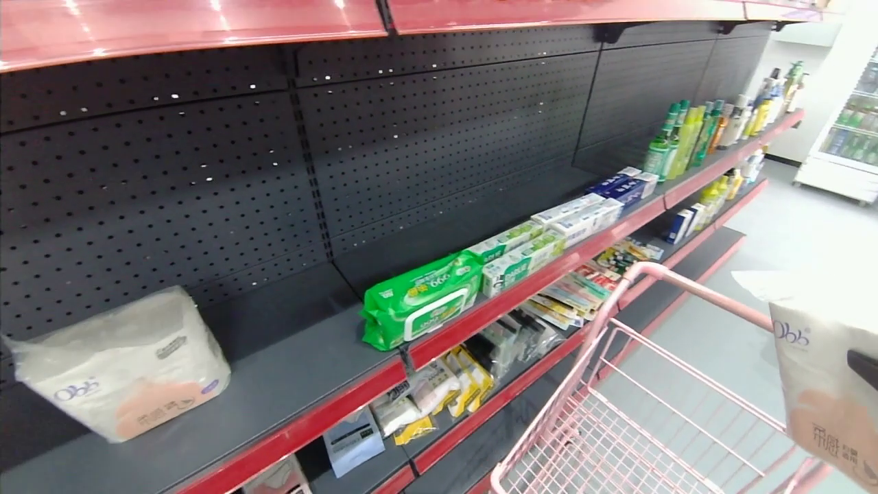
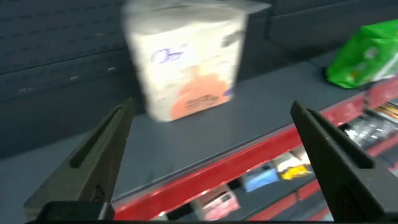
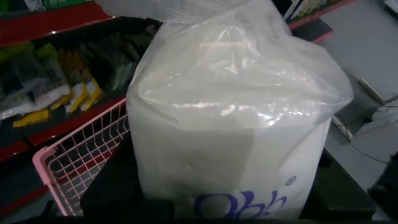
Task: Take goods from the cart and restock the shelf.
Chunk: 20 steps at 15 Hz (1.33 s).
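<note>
Head view: a shelf with a dark deck and a red front edge runs from near left to far right. A shelved tissue pack stands on its left part, close to the pegboard back wall. Farther along the same deck a green wipes pack lies at the front edge. Past it come rows of toothpaste boxes, and bottles stand at the far end. Small packets lie on the lower shelf under the wipes. A pink wire cart stands in the aisle beside the shelf. Over its right side, at the picture's edge, a held tissue pack hangs in the air, with a dark part of the right gripper against its side.

Left wrist view: the left gripper is in front of the shelf, its 2 dark fingers spread wide with nothing between them. The shelved tissue pack stands upright on the deck beyond the fingers, apart from them. The green wipes pack lies well to one side of it.

Right wrist view: the held tissue pack sits between the right gripper's dark fingers, which press against both of its sides. A corner of the pink wire cart shows below it, and the lower shelf's packets lie beyond.
</note>
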Motion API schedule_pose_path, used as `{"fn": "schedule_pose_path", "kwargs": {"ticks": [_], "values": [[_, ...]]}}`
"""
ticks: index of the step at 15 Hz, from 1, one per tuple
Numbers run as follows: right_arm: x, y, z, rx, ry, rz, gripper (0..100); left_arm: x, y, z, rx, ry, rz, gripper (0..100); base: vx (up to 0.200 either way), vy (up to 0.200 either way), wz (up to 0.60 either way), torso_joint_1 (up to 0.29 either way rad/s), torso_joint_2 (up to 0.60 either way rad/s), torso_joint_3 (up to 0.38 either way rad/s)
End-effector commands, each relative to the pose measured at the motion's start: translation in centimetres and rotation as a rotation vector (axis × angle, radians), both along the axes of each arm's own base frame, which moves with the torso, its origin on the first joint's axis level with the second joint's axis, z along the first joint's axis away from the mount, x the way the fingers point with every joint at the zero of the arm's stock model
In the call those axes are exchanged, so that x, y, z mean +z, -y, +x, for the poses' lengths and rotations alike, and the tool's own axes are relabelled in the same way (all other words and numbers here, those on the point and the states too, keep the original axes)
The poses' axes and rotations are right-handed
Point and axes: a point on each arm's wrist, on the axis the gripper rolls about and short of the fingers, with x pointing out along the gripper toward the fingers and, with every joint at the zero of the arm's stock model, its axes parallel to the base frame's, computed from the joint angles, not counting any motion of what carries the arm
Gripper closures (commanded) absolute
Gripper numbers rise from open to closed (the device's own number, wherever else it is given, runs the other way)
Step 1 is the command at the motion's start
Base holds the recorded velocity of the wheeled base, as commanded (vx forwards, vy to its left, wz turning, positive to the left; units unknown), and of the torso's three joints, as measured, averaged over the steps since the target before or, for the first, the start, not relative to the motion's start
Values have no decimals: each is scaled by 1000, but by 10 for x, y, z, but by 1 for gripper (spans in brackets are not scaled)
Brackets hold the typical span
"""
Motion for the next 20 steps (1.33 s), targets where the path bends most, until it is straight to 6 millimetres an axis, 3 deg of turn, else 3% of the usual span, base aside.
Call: {"fn": "schedule_pose_path", "kwargs": {"ticks": [1, 9, 15, 20], "values": [[0, 0, -1, 1, 4, 0, 100, 0, 0, 0, 1, -1, 0, 0, 0, 0, 600, -2, 7, 2], [1, 0, -3, -4, 16, -3, 100, 0, 0, 0, -1, -1, 0, 0, 0, 0, 600, 2, 3, 4], [3, 2, -26, -16, 94, -58, 100, 0, 0, 0, -1, -2, 0, 0, 0, 0, 0, 0, 0, 0], [-19, 0, -59, 101, 188, -29, 100, 0, 0, 0, -12, -2, 5, 0, 0, 0, 0, 0, 0, 0]]}}
